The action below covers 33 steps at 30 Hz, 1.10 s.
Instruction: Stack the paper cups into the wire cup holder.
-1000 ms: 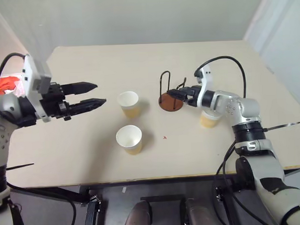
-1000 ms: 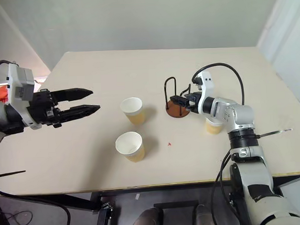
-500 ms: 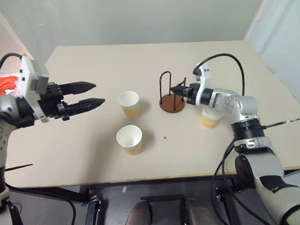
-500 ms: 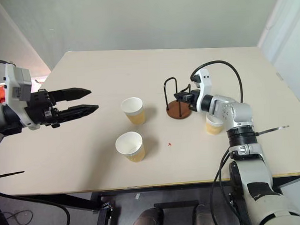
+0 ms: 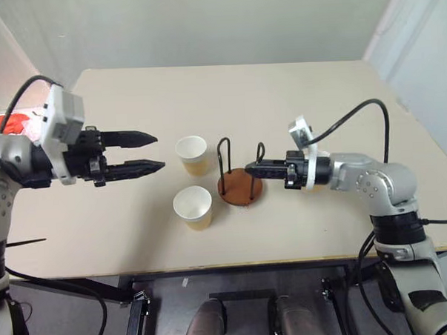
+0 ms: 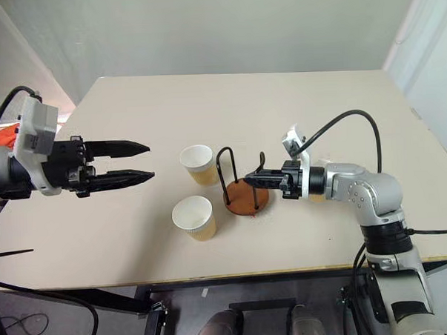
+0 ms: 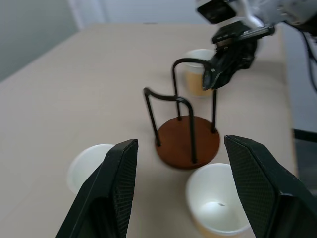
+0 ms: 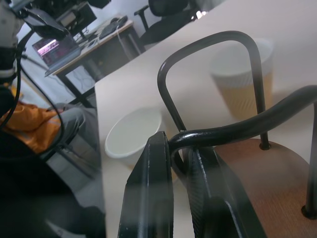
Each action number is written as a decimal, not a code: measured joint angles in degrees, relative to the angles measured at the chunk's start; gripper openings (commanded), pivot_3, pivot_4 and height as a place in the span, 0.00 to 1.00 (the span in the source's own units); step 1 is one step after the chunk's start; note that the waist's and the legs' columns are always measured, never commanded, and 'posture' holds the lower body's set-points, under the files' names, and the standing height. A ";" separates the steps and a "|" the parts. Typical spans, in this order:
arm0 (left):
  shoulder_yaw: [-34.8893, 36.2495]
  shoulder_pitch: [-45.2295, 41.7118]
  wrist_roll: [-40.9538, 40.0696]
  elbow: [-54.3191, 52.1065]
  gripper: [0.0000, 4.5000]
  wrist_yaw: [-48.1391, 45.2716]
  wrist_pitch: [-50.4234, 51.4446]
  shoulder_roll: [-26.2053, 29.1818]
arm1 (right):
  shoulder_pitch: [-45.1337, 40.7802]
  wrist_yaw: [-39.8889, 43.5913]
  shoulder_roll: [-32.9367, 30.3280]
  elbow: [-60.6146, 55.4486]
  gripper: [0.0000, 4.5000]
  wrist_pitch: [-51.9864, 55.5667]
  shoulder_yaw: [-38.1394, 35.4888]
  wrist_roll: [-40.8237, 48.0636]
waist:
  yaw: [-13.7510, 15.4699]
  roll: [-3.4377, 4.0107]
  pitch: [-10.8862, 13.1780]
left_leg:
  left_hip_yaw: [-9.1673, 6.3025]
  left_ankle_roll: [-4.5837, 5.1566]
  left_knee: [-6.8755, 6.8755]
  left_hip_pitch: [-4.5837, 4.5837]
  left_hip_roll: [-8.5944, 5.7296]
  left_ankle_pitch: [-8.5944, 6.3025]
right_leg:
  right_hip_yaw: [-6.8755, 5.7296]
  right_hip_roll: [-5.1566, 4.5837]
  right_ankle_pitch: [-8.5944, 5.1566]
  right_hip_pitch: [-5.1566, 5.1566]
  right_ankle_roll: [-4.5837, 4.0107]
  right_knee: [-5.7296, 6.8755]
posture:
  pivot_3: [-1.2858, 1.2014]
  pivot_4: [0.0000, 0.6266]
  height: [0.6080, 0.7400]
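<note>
With the right gripper (image 5: 247,169) clamped on a wire loop of the holder (image 5: 239,189) at center frame beside two cups (image 5: 193,207), it should slide it level, left fingers (image 5: 137,153) apart and waiting.

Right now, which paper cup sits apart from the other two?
The cup behind the right gripper, partly hidden by its wrist. The other two cups stand together on the wire holder's opposite side.

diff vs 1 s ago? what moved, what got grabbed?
The right gripper shut on a loop of the wire cup holder and dragged it toward the robot, beside the two left paper cups. Those cups stayed put; the left gripper still hovers open.
</note>
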 measured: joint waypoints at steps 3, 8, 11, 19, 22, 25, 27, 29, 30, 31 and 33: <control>-1.00 0.03 -0.75 -3.82 0.68 -1.72 0.53 0.72 | 1.01 0.43 -0.70 -1.57 0.01 -0.04 1.34 0.02 | -0.03 -0.02 -0.01 | 0.01 0.02 0.00 0.03 0.00 0.05 | 0.02 0.00 0.00 0.02 0.00 0.00 | 0.52 0.24 1.00; -1.47 0.02 -1.49 -5.56 0.68 -1.85 1.39 0.78 | 2.14 2.15 -3.11 -1.86 0.01 -0.17 4.65 -0.13 | -0.03 -0.02 -0.01 | 0.01 0.04 0.00 0.06 0.00 0.11 | 0.04 0.00 0.00 0.05 0.00 0.01 | 0.52 0.24 1.00; -1.47 0.02 -1.39 -5.55 0.68 -1.53 1.51 0.78 | 2.13 3.27 -4.01 -2.00 0.01 -0.61 5.49 -0.11 | -0.03 -0.04 -0.02 | 0.02 0.05 -0.01 0.06 0.00 0.11 | 0.05 0.00 -0.01 0.05 0.00 0.01 | 0.52 0.24 1.00; -1.47 0.02 -1.30 -5.51 0.68 -0.73 1.77 0.79 | 2.22 7.39 -6.83 -0.04 0.48 -4.01 8.02 -1.29 | -0.01 -0.04 -0.03 | 0.01 0.05 -0.01 0.04 0.00 0.10 | 0.04 0.00 -0.01 0.04 -0.01 -0.01 | 0.52 0.24 1.00; -1.39 -0.22 -1.02 -3.85 0.68 -0.61 1.22 0.90 | 2.83 10.94 -9.72 0.33 0.73 -6.73 8.65 -2.29 | 0.05 -0.05 -0.03 | 0.01 0.06 -0.01 0.02 0.00 0.11 | 0.05 -0.01 -0.01 0.05 -0.01 -0.01 | 0.52 0.24 1.00; -1.28 -1.46 -0.94 -2.21 0.68 -0.51 0.48 0.79 | 4.19 16.91 -17.06 -2.92 0.96 -11.13 10.35 -4.05 | 0.23 -0.07 -0.03 | 0.01 0.09 0.00 -0.05 -0.02 0.10 | 0.04 -0.02 -0.02 0.05 -0.01 -0.05 | 0.52 0.24 1.00; -1.29 -2.10 -1.00 -1.71 0.68 -0.51 0.24 0.58 | 4.17 19.65 -21.79 -5.22 0.99 -14.18 10.49 -6.00 | 0.19 -0.09 -0.05 | 0.03 0.10 0.00 -0.06 -0.04 0.09 | 0.05 -0.05 -0.03 0.06 -0.01 -0.08 | 0.52 0.24 1.00; -1.30 -2.69 -1.14 -1.35 0.68 -0.51 -0.02 -0.20 | 3.90 21.78 -26.10 -6.27 0.99 -18.78 10.56 -9.34 | 0.19 -0.09 -0.05 | 0.03 0.10 0.01 -0.04 -0.04 0.08 | 0.06 -0.05 -0.03 0.08 0.00 -0.09 | 0.52 0.24 1.00; -1.32 -2.77 -1.16 -1.26 0.68 -0.50 -0.10 -0.47 | 3.52 22.61 -28.14 -6.13 0.99 -21.07 10.56 -11.23 | 0.18 -0.10 -0.05 | 0.04 0.10 0.01 -0.04 -0.04 0.08 | 0.06 -0.05 -0.03 0.07 0.00 -0.08 | 0.52 0.24 1.00; -1.32 -2.78 -1.17 -1.10 0.68 -0.50 -0.18 -0.66 | 2.56 23.60 -29.82 -5.78 0.99 -22.18 10.52 -12.11 | 0.17 -0.10 -0.05 | 0.03 0.11 0.02 -0.02 -0.03 0.09 | 0.06 -0.05 -0.03 0.08 0.00 -0.07 | 0.52 0.24 1.00; -1.32 -2.81 -1.32 -1.10 0.68 -0.54 -0.42 -1.18 | -1.44 26.17 -31.69 -5.29 0.99 -22.76 9.85 -11.94 | -0.18 -0.07 -0.03 | 0.08 0.11 -0.02 0.00 -0.03 0.11 | 0.12 -0.03 -0.03 0.05 0.02 -0.04 | 0.52 0.24 1.00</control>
